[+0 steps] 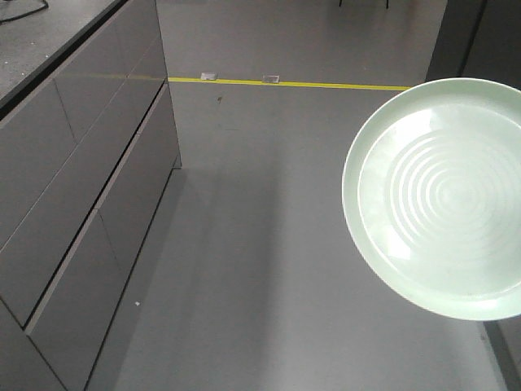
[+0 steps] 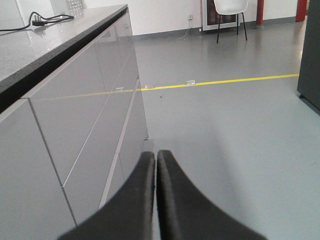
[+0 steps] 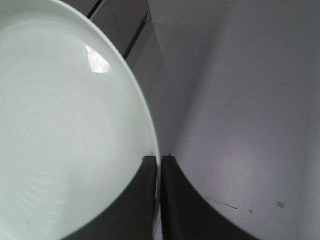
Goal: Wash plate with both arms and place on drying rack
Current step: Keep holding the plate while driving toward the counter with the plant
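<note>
The pale mint-green plate (image 1: 440, 199) with concentric rings hangs in the air at the right of the front view, above the floor. In the right wrist view the plate (image 3: 65, 130) fills the left half, and my right gripper (image 3: 159, 159) is shut on its rim, one finger on each side. My left gripper (image 2: 156, 153) is shut with nothing between its fingers, pointing along the cabinet front. The drying rack is out of view. Neither arm shows in the front view.
A grey drawer cabinet (image 1: 81, 187) with a dark speckled countertop (image 2: 45, 45) runs along the left. A yellow line (image 1: 285, 83) crosses the grey floor (image 1: 260, 269). A white chair (image 2: 230, 10) stands far back, and a dark panel (image 2: 310, 55) is at the right.
</note>
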Controlling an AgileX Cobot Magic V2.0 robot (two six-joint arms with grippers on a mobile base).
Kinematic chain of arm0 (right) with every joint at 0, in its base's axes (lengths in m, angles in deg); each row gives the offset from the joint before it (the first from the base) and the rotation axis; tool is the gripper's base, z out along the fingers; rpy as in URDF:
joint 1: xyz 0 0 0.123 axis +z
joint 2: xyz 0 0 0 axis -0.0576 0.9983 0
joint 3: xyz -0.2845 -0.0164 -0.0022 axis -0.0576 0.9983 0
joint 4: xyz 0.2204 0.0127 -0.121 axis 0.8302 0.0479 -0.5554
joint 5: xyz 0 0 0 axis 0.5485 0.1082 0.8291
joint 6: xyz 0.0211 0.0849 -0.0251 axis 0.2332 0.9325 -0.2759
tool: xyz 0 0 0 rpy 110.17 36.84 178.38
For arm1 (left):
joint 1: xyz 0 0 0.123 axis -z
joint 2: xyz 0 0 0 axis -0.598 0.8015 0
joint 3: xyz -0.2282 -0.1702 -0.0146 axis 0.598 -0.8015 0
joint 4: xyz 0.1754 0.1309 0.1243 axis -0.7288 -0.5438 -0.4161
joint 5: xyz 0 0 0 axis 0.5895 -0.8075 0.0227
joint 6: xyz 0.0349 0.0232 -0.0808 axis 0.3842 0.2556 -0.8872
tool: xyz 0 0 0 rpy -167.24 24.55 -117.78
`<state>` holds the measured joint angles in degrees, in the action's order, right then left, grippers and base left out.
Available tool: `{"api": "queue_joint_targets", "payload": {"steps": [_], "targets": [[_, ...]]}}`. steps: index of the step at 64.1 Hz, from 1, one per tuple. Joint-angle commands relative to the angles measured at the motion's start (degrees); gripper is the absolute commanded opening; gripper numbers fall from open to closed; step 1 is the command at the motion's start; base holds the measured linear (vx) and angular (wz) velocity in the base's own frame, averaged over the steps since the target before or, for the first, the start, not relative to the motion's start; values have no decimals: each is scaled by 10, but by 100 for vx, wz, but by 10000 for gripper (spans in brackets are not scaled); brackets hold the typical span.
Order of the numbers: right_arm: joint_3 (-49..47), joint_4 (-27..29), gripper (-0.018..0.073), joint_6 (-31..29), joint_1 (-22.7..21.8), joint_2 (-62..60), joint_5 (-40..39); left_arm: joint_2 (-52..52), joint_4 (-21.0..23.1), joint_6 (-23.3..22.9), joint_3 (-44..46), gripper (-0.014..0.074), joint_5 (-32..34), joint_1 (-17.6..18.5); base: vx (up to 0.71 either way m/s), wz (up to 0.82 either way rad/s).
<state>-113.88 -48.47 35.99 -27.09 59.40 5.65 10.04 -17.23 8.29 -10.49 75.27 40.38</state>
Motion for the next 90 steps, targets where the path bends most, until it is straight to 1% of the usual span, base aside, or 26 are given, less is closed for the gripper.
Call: {"api": "queue_joint_targets", "payload": {"steps": [1, 45, 90], "targets": [[-12, 26, -6, -4, -4, -4, 5, -8, -1, -1, -14, -6, 37, 3, 14, 0], [-12, 26, -6, -4, -4, -4, 5, -8, -1, -1, -14, -6, 37, 3, 16, -2], [-12, 26, -6, -4, -4, -4, 5, -8, -1, -1, -14, -6, 37, 3, 13, -15]]}}
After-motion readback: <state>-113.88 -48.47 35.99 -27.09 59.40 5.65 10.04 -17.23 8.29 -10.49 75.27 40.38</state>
